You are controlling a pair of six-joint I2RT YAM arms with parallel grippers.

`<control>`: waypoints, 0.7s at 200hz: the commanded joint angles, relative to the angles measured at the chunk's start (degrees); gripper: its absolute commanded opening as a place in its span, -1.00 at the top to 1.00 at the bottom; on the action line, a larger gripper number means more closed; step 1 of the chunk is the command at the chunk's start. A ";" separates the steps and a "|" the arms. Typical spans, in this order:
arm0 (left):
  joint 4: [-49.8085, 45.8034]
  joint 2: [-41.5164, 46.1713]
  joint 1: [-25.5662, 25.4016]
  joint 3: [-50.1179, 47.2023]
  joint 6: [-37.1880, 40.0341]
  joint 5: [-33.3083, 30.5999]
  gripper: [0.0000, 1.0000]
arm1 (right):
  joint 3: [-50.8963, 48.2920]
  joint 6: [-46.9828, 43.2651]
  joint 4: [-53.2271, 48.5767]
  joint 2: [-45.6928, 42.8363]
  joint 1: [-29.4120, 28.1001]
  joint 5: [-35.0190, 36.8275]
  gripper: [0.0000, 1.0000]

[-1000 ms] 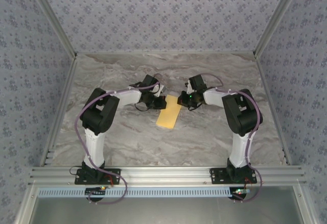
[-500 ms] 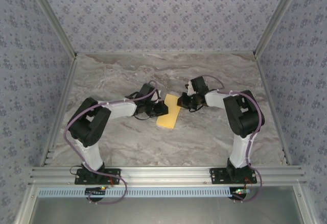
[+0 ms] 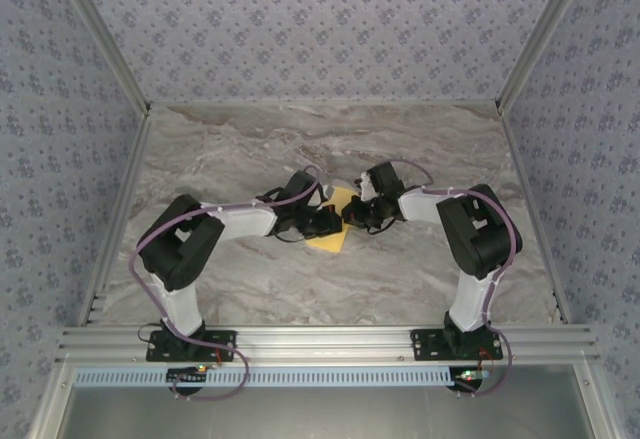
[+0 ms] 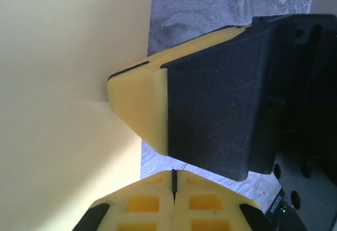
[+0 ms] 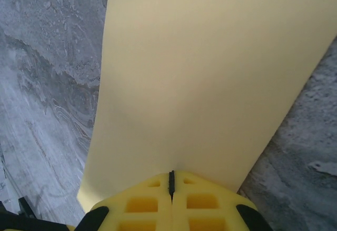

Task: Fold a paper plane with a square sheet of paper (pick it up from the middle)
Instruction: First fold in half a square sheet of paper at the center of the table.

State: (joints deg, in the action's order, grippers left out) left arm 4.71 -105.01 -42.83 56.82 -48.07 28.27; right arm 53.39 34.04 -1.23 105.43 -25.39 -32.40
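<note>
1. The sheet of paper [image 3: 327, 242], yellow-orange and plain, lay flat on the grey marble table [image 3: 250, 149] near its middle. In the top view it showed as a narrow folded strip, its long axis running from about 1 o'clock to 7 o'clock.
2. The left gripper [image 3: 324, 222] reached in from 9 o'clock and sat over the strip's middle. Its yellow fingers were pressed together with only a thin dark seam between them, as its own wrist view showed.
3. The right gripper [image 3: 353, 211] came in from 3 o'clock and met the strip near its middle. Its fingers were likewise closed tight, tips down at the paper's edge.
4. I could not tell whether either closed pair pinched a layer of paper or only pressed on it.
5. In the left wrist view the right gripper [image 4: 131, 83] showed as a yellow wedge on a black body, its tip touching the paper's edge where paper met marble.
6. In the right wrist view the paper [image 5: 200, 83] stretched away toward 12 o'clock, bare of print, with marble on both sides.
7. Small white lettering [image 4: 276, 207] on a dark part at 5 o'clock in the left wrist view was too small to read.
</note>
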 commanded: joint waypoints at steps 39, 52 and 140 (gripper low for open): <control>0.55 -2.81 -1.01 0.14 -0.44 1.61 0.92 | -0.73 0.57 0.13 0.76 0.23 1.14 1.00; 0.50 -2.96 -1.01 0.09 -0.38 1.70 0.93 | -0.74 0.48 0.02 0.84 0.21 1.03 1.00; -2.51 -4.72 -0.95 -1.16 0.69 0.84 0.95 | -1.79 -0.14 1.95 -0.76 0.82 -0.65 1.00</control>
State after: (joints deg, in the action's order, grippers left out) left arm 4.25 -108.88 -43.31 56.03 -48.07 29.15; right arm 52.60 34.06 -0.27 105.43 -25.19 -32.27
